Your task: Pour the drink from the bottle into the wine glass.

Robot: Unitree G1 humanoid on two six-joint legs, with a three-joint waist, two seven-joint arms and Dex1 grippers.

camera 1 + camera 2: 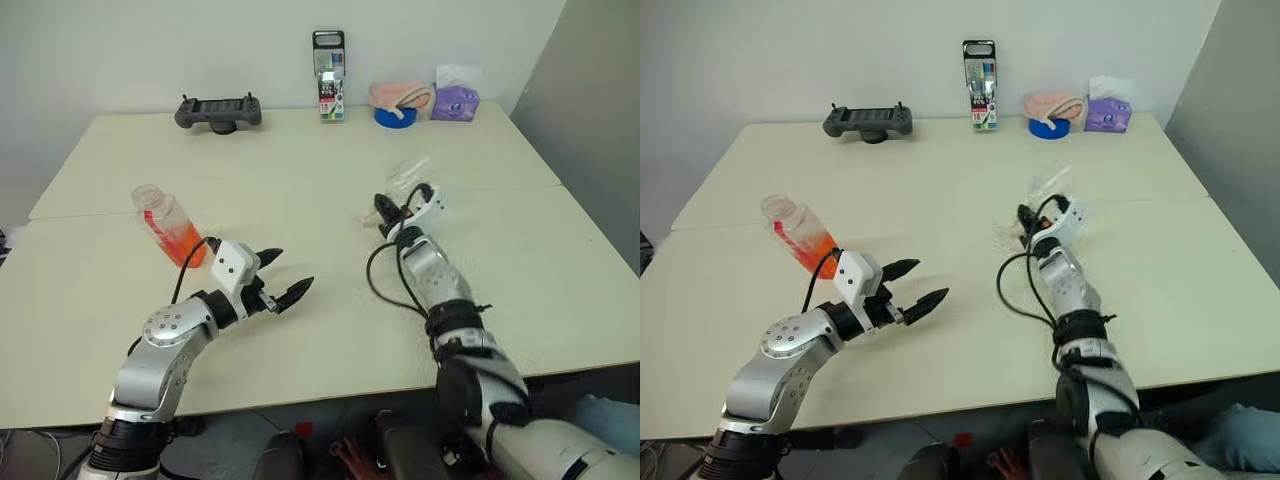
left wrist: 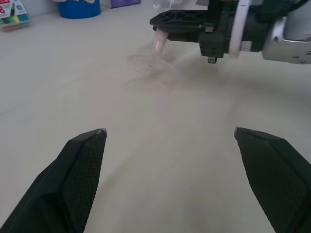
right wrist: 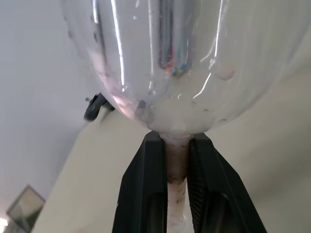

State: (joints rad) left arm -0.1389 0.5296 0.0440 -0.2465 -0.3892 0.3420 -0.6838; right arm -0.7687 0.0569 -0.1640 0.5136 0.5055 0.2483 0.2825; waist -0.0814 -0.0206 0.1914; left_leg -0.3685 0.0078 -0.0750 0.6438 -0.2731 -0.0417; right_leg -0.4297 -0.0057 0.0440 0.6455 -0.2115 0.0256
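the right gripper (image 3: 177,189) was clamped on the stem of the wine glass (image 3: 170,63), lifted over the table (image 1: 300,180) at mid-right, its bowl seemingly tipped away from the wrist. the bottle (image 1: 168,226) of orange-red drink (image 1: 183,242) stood upright at the left, just behind the wide-open, empty left gripper (image 1: 283,278), the nearer arm.

bottle (image 1: 166,225): clear plastic, uncapped, upright, on the bench left of the wine glass | drink (image 1: 180,243): orange-red, low in the bottle | wine glass (image 3: 180,63): clear, bowl empty, stem pinched by the right hand (image 3: 177,194)
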